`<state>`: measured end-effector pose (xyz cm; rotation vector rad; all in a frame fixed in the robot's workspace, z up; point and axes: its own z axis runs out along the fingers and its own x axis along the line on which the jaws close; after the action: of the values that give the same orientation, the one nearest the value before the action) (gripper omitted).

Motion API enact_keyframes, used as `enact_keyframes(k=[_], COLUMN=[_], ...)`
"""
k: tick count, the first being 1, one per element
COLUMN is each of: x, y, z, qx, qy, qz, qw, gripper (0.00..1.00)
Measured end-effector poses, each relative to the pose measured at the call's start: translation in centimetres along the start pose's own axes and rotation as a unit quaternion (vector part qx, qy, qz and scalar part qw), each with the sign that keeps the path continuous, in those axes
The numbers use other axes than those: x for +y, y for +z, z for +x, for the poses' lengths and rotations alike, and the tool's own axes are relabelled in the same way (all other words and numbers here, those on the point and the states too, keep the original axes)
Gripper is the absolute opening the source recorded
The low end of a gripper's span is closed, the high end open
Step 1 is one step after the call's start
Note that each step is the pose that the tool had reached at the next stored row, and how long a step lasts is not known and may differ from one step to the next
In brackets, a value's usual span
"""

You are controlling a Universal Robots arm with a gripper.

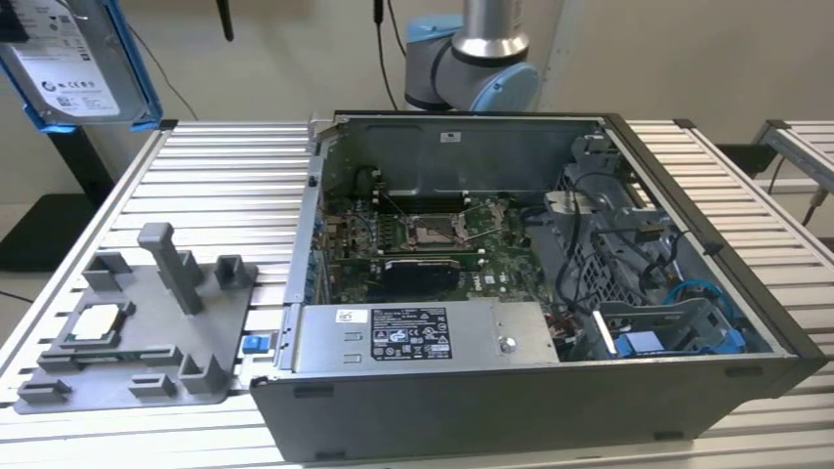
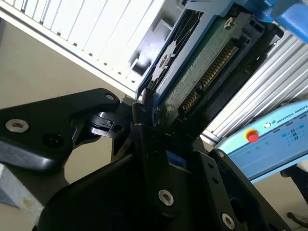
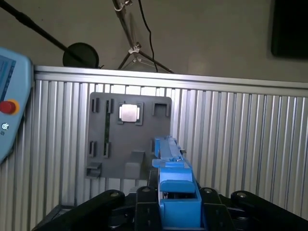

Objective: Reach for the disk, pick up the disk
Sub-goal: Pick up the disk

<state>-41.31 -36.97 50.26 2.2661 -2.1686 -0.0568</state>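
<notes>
The disk (image 1: 78, 63), a silver-grey drive with a white label and a blue frame, hangs high above the table's far corner at the exterior view's left, clear of every surface. My gripper (image 2: 150, 118) is shut on it. In the second wrist view the black fingers (image 2: 144, 144) clamp the end of the disk (image 2: 202, 62), whose green circuit board and connector face the camera. In the first wrist view the disk (image 3: 168, 159) stands edge-on, its blue frame rising from between the black gripper (image 3: 175, 195) links.
A grey fixture plate (image 1: 144, 376) with upright posts lies on the slatted table and carries a small square silver chip (image 1: 98, 322). The open computer case (image 1: 548, 293) stands at the exterior view's right, with an empty blue bracket (image 1: 665, 342) inside. A teach pendant (image 2: 269, 137) is nearby.
</notes>
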Motion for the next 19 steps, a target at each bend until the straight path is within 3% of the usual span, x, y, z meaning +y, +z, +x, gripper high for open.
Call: enact_keyframes(k=[10, 19], x=[-2.12, -5.70], y=[-0.06, -0.16], z=[0.01, 0.13], qx=[0.0000, 0.0000], qy=[0.000, -0.001], qz=[-0.0002, -0.0012], qw=[1.0000, 1.0000], gripper=[0.00, 0.00])
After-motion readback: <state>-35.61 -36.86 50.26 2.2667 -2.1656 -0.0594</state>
